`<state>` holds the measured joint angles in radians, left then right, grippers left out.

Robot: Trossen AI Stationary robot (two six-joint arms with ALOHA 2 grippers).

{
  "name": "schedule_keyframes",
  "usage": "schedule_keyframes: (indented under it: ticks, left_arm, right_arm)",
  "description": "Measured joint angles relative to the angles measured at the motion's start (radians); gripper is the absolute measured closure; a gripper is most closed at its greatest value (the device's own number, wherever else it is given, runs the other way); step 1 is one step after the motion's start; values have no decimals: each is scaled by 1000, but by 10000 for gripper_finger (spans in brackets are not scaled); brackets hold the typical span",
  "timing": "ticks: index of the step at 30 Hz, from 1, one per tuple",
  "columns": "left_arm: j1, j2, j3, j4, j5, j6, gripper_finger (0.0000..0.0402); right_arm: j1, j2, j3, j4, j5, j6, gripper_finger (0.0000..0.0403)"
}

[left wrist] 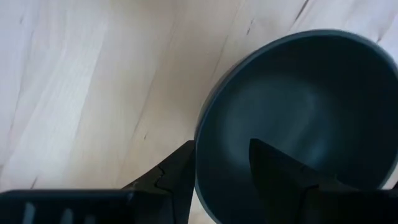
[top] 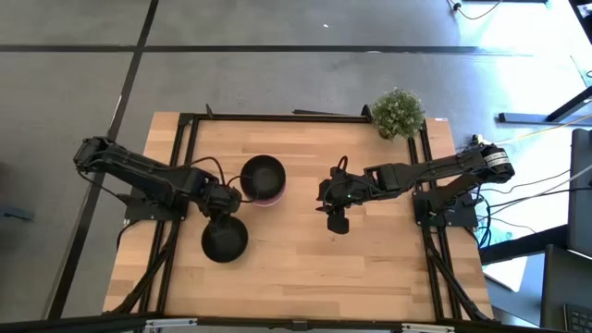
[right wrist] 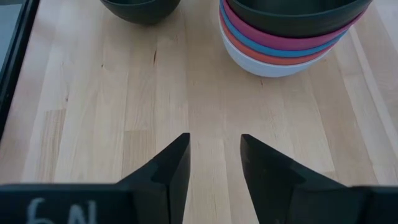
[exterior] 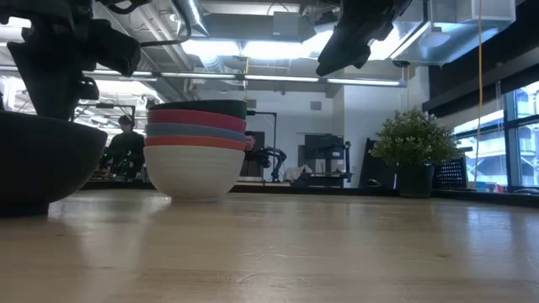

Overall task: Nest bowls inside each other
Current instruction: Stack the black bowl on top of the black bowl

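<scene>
The lone black bowl (top: 225, 240) is not yet held by the left gripper (left wrist: 221, 171). One finger (left wrist: 177, 171) is seen outside the rim and the other finger is inside, so the rim is between them. In the high view this bowl sits on the table (top: 305, 277), on the near side of the left gripper's fingers.

The stack (top: 263, 178) is found just past those same fingers. It is made of five bowls, one inside the other. A white bowl (exterior: 193, 172) is at the bottom. Then a red bowl (exterior: 194, 143), a blue bowl (exterior: 195, 130) and a pink bowl (exterior: 197, 119) are seen, and a black bowl (exterior: 199, 107) is on top.

The right gripper (right wrist: 214, 163) is kept above bare wood, and nothing is held in it. Its fingers are a little apart. The stack is well ahead of them, and the lone black bowl is ahead and off to one side.

A plant (top: 399, 113) is seen at the far corner.
</scene>
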<state>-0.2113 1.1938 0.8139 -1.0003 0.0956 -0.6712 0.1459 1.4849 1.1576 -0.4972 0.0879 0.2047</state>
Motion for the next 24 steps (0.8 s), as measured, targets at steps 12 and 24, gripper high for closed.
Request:
schedule_keyframes:
  ticks: [12, 24]
  left_arm:
    - [-3, 60, -14, 3, -48, 0, 257]
    - [2, 59, -95, 12, -47, -8, 275]
  right_arm:
    - [1, 0, 0, 3, -2, 0, 261]
    - [0, 0, 0, 8, -2, -2, 261]
